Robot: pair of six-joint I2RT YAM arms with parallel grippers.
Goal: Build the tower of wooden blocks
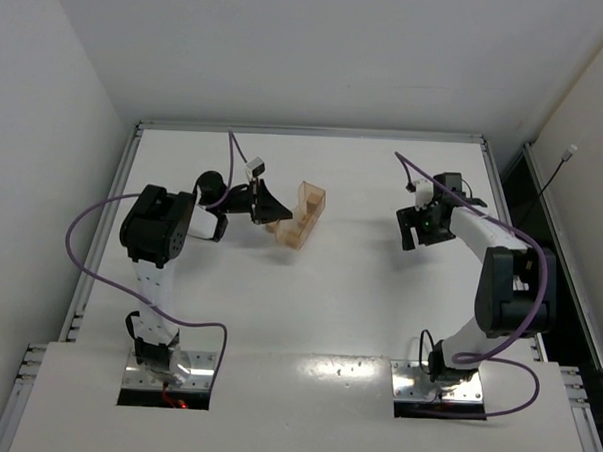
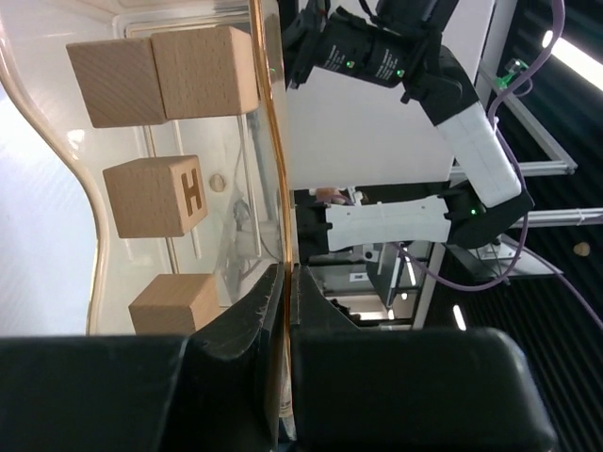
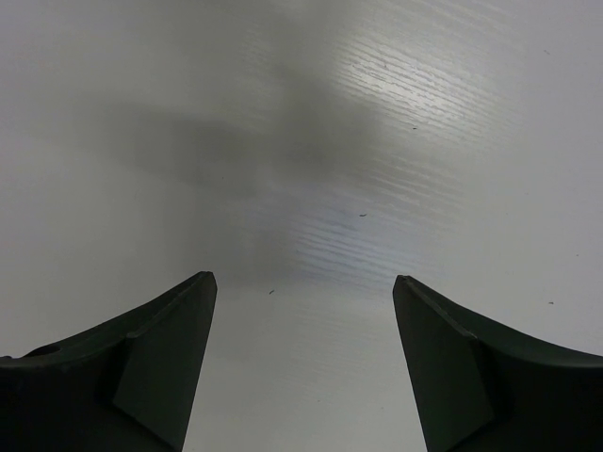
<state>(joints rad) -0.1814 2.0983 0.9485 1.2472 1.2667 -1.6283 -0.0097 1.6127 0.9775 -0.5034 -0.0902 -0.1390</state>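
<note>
4 wood blocks (image 2: 155, 198) in L-wrist view, L fingers (image 2: 405, 386) pinch box (image 2: 267, 141), R fingers (image 3: 122, 377) apart

From above, the light is bright and even. The flat white table (image 1: 308, 296) carries only faint shadows, with small glare spots near its front edge. In my left wrist camera the clear amber plastic box (image 2: 268, 188) is backlit and washes out to white on the left. The light-tan wooden cubes (image 2: 155, 196) are sharp, but my left fingers (image 2: 396, 395) are almost black, with no detail. Under my right wrist a soft grey shadow crosses the table, with a pale sheen at upper right. My right fingers (image 3: 122, 377) are dark and slightly blurred.
</note>
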